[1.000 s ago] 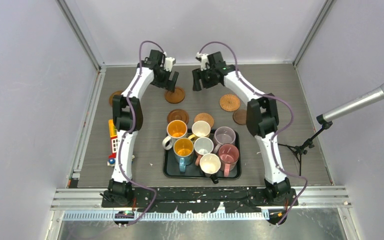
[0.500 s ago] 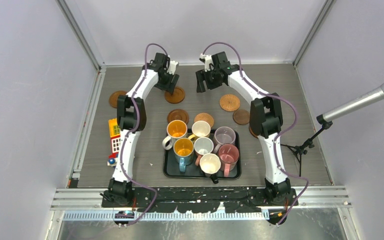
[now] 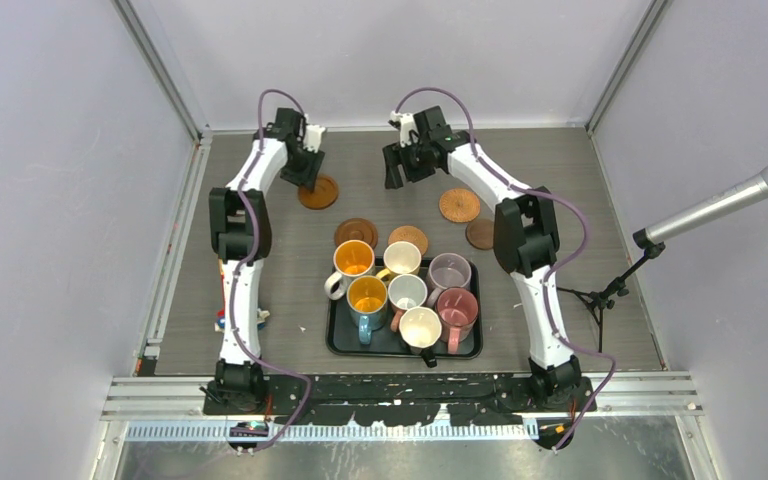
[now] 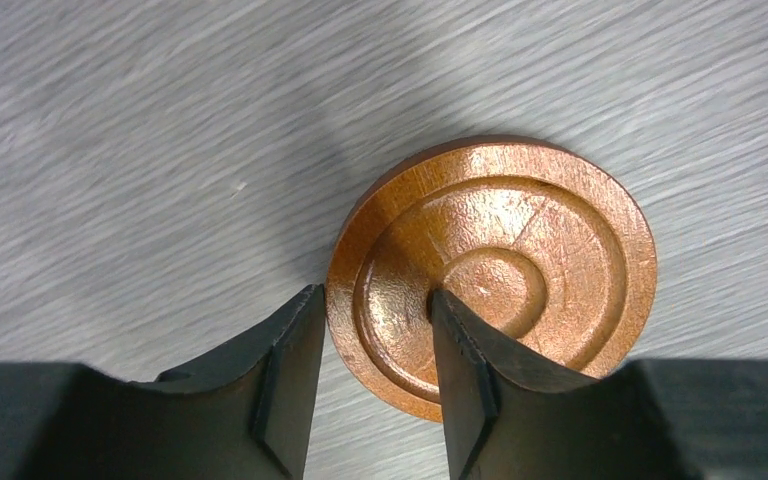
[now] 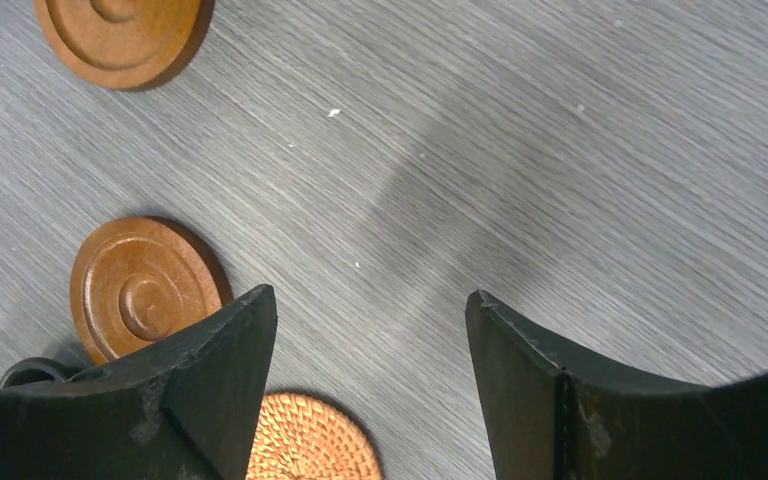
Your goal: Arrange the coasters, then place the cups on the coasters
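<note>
My left gripper [image 3: 305,172] [image 4: 372,292] is closing on the rim of a ringed copper-brown coaster [image 3: 318,191] [image 4: 495,270] lying flat at the back left of the table. One finger is outside the edge and the other rests on top. My right gripper [image 3: 398,166] [image 5: 370,295] hangs open above bare table. Other coasters [image 3: 356,232] [image 3: 408,238] [image 3: 459,205] lie in front of it. In the right wrist view I see two ringed coasters [image 5: 145,290] [image 5: 125,30] and a woven one [image 5: 310,440]. Several cups [image 3: 352,259] [image 3: 449,271] [image 3: 421,327] stand in a black tray [image 3: 338,345].
One more coaster [image 3: 479,233] lies beside the right arm's elbow. The left arm covers the table's left strip. Grey walls close the table at the back and sides. A microphone [image 3: 725,207] on a stand reaches in from the right.
My left gripper has partly closed on the ringed coaster's rim and dragged it left along the table. The right gripper has stayed open and barely shifted.
</note>
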`<action>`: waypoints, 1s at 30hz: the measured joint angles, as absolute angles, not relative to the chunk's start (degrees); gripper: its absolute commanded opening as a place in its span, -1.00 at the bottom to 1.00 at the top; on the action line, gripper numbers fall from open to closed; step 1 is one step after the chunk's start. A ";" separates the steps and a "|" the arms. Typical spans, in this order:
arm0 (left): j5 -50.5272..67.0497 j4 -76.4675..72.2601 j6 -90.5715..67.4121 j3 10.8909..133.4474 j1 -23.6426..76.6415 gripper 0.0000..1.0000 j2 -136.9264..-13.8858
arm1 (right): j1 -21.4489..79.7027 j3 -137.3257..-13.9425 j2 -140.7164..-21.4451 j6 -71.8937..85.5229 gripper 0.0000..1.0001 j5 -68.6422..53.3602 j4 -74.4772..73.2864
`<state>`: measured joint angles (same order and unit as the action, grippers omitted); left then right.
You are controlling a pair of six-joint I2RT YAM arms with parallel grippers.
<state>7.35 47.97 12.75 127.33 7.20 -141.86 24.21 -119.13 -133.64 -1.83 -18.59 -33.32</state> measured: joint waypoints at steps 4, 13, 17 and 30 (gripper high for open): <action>7.18 48.69 14.33 125.34 4.80 -0.16 -140.55 | 25.69 -120.84 -135.52 -1.74 0.46 -18.98 -33.30; 7.11 50.24 17.02 120.29 0.56 -0.19 -137.43 | 27.64 -121.73 -137.75 -1.34 0.46 -19.38 -33.23; 7.07 50.85 17.19 120.09 -2.20 -0.20 -137.23 | 27.66 -122.10 -137.78 -1.30 0.45 -19.44 -33.23; 5.10 52.64 16.95 121.16 -6.68 -0.20 -137.53 | 28.08 -122.37 -138.06 -1.15 0.43 -19.59 -33.01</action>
<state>5.10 52.64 16.95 121.16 -6.68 -137.53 28.08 -122.37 -138.06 -1.15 -19.59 -33.01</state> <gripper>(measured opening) 0.400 0.719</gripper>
